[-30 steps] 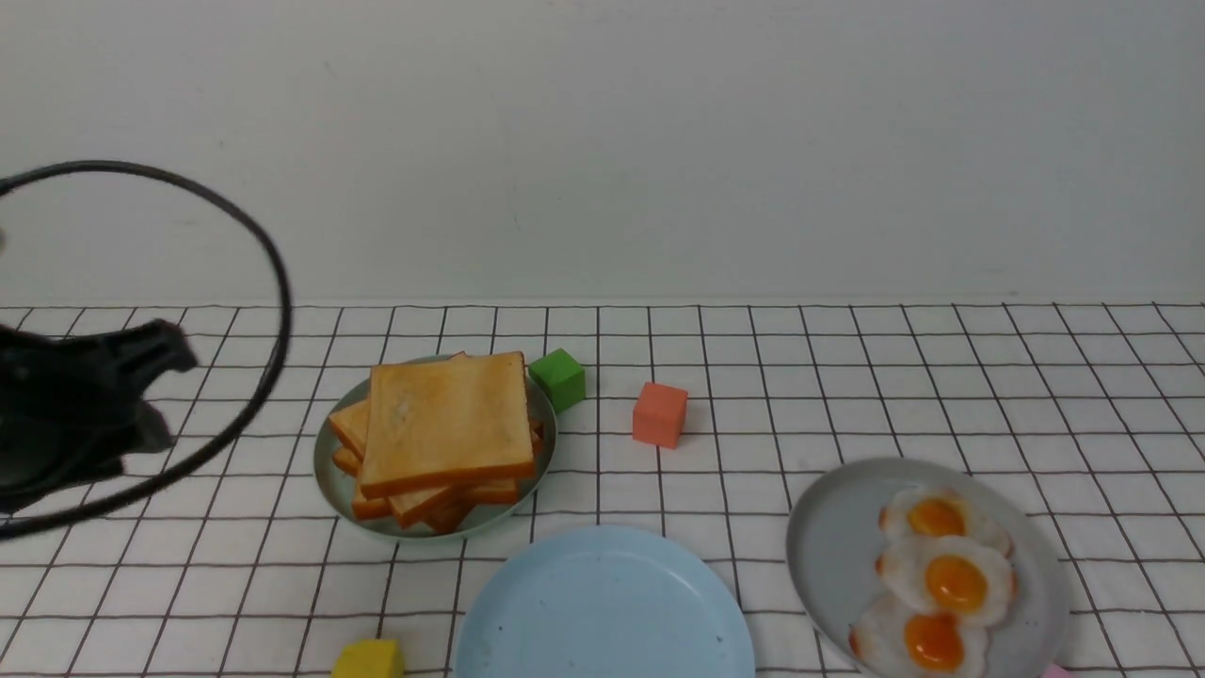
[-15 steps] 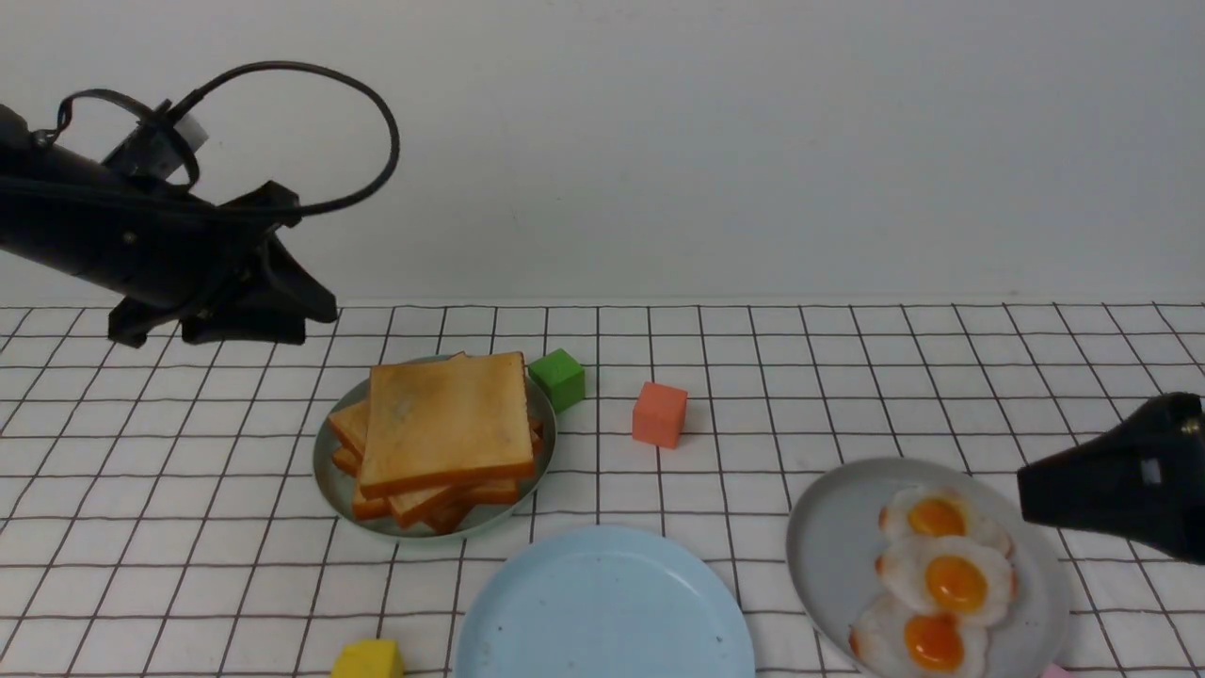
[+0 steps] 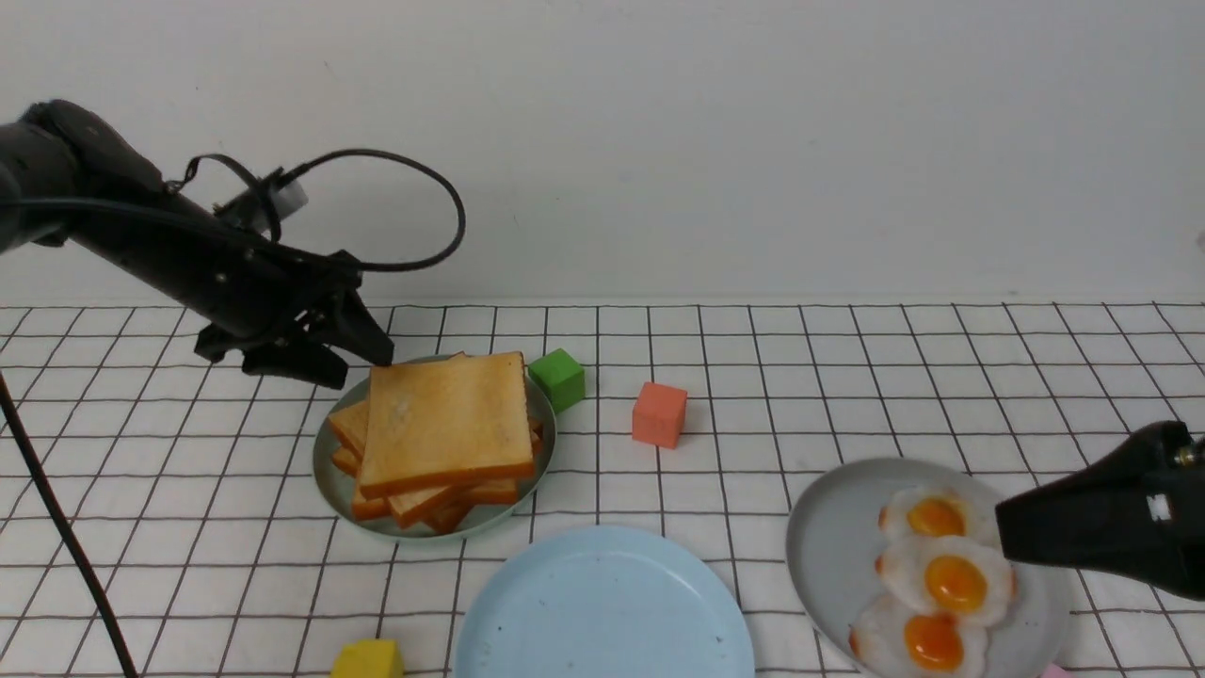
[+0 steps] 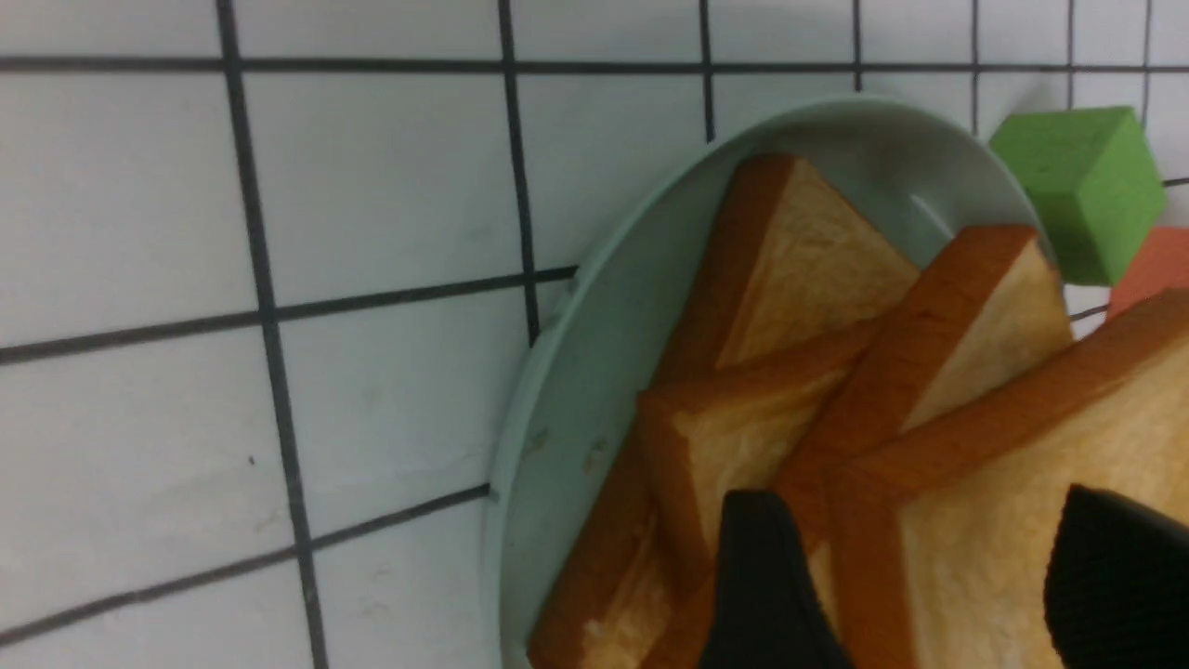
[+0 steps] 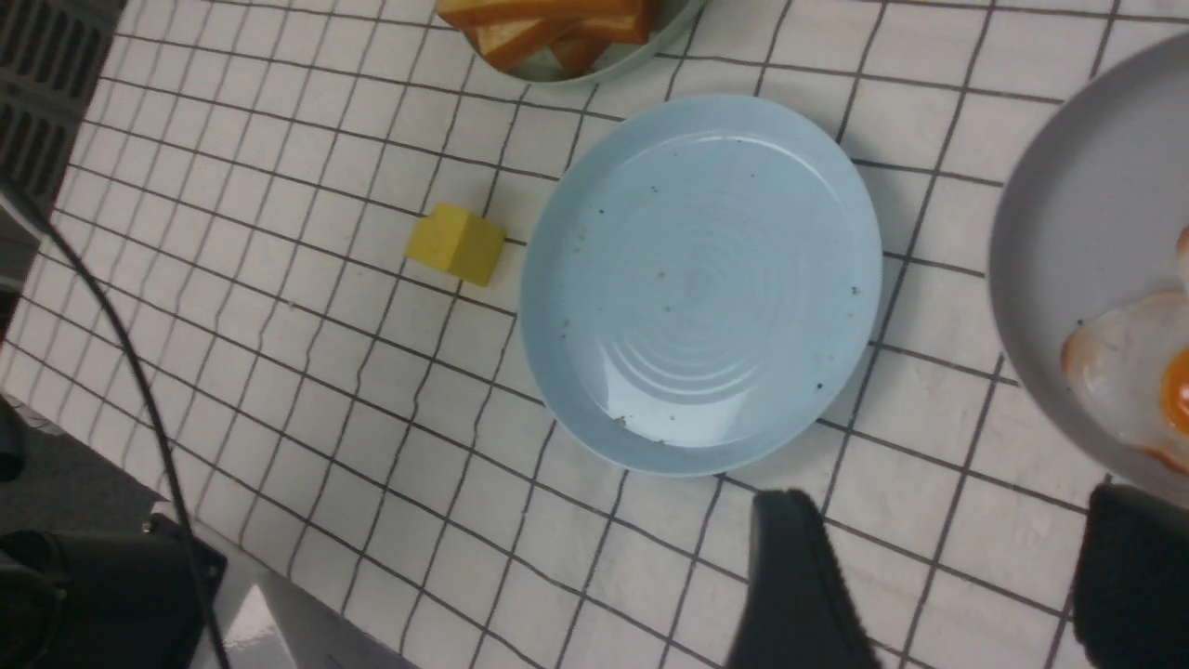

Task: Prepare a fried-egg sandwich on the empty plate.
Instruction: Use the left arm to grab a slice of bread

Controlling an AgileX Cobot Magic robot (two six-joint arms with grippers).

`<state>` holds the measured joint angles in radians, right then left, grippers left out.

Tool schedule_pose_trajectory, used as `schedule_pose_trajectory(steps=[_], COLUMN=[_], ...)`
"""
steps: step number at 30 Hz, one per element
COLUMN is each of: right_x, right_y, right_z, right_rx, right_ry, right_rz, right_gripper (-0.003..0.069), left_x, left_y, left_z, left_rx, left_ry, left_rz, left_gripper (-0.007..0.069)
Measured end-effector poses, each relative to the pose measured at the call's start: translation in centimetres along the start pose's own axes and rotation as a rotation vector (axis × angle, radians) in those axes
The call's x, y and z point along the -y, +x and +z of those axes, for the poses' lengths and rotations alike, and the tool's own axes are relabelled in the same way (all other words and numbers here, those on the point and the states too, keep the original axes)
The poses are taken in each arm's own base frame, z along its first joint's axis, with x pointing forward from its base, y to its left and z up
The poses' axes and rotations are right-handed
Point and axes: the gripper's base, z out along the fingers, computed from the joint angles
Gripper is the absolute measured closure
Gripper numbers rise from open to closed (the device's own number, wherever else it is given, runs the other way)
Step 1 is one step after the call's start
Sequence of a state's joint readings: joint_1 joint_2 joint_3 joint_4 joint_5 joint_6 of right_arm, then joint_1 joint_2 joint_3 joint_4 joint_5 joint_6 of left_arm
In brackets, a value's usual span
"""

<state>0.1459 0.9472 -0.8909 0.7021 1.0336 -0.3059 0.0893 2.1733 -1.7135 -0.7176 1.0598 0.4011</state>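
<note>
Where the left gripper [image 3: 361, 367] hovers, jaws apart, at the toast stack's [image 3: 442, 424] rear-left corner on the sage-green plate [image 3: 329, 480]: green cube [image 3: 558, 378], orange cube [image 3: 659, 412] beside. Front centre: pale blue plate [image 3: 602, 603], bare. Right: grey plate [image 3: 828, 537], three fried eggs [image 3: 951, 579]; right gripper [image 3: 1005, 532], jaws apart, over its right edge.

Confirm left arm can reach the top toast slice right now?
Likely yes. The left gripper hangs by the far-left corner of the top toast slice, jaws open, with nothing between them. The green cube sits off on the slice's other side, clear of the approach.
</note>
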Motion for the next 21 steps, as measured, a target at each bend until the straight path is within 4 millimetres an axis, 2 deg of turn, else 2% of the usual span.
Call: schedule_pose_trajectory(steps=[4, 11, 17, 19, 21], right_x=[-0.2, -0.3, -0.3, -0.3, -0.3], right_y=[0.1, 0.2, 0.2, 0.2, 0.2], right_z=[0.0, 0.0, 0.0, 0.0, 0.0], right_rx=[-0.009, -0.024, -0.026, -0.027, -0.027], right_ry=[-0.026, -0.035, -0.037, -0.037, -0.037], right_rz=[0.01, 0.012, 0.012, 0.012, 0.012], right_gripper=[0.0239, 0.0239, 0.0239, 0.0239, 0.0239], left_x=[-0.7, -0.4, -0.3, -0.3, -0.3], left_y=[0.0, -0.3, -0.3, -0.3, -0.3], left_z=[1.7, 1.9, 1.9, 2.0, 2.0], left_rx=[-0.01, 0.017, 0.017, 0.017, 0.017], left_ry=[0.057, 0.108, 0.116, 0.122, 0.123], left_rz=[-0.011, 0.007, 0.013, 0.022, 0.024], left_gripper=[0.0212, 0.0272, 0.0355, 0.0412, 0.0435])
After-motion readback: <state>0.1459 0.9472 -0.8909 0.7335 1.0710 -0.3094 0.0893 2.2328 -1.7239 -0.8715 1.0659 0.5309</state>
